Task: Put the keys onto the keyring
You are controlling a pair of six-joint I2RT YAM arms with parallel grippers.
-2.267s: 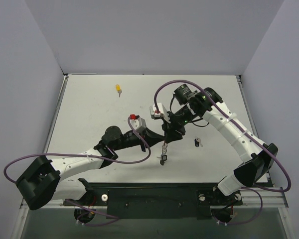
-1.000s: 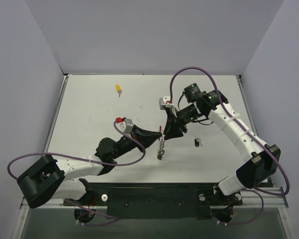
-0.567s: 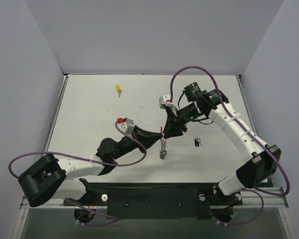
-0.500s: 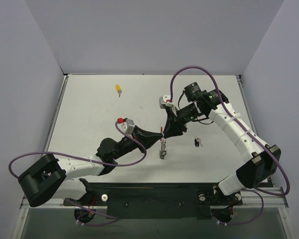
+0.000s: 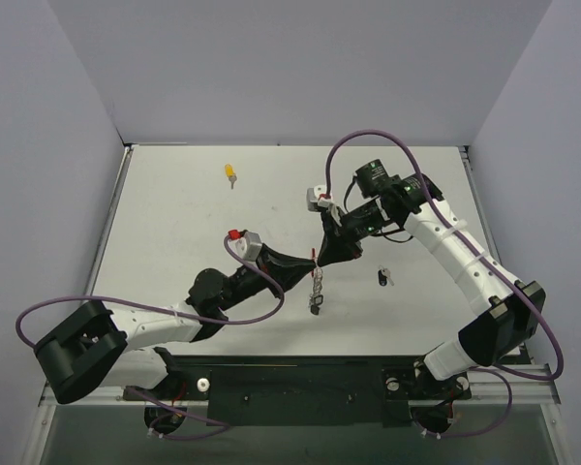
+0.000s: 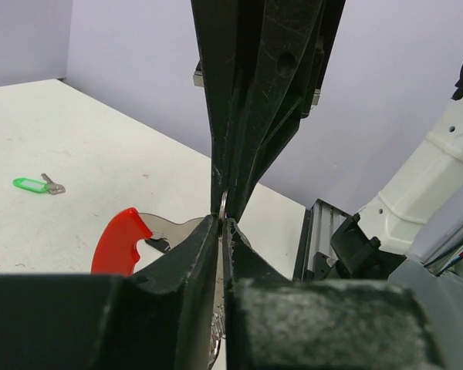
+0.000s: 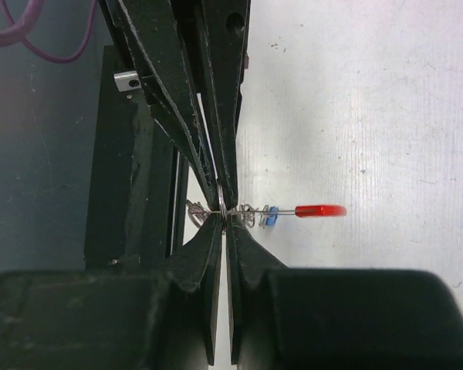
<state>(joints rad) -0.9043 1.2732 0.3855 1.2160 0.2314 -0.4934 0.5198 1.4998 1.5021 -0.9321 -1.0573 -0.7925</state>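
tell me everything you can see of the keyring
The keyring is a thin silvery wire ring carrying a flat red plastic tag, a small blue bit and dangling metal bits. The left pincer and right pincer meet tip to tip from opposite sides, both shut on its wire.

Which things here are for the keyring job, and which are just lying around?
For the job: keyring, yellow key, black key, green key.
Not part of the job: purple cables, table.
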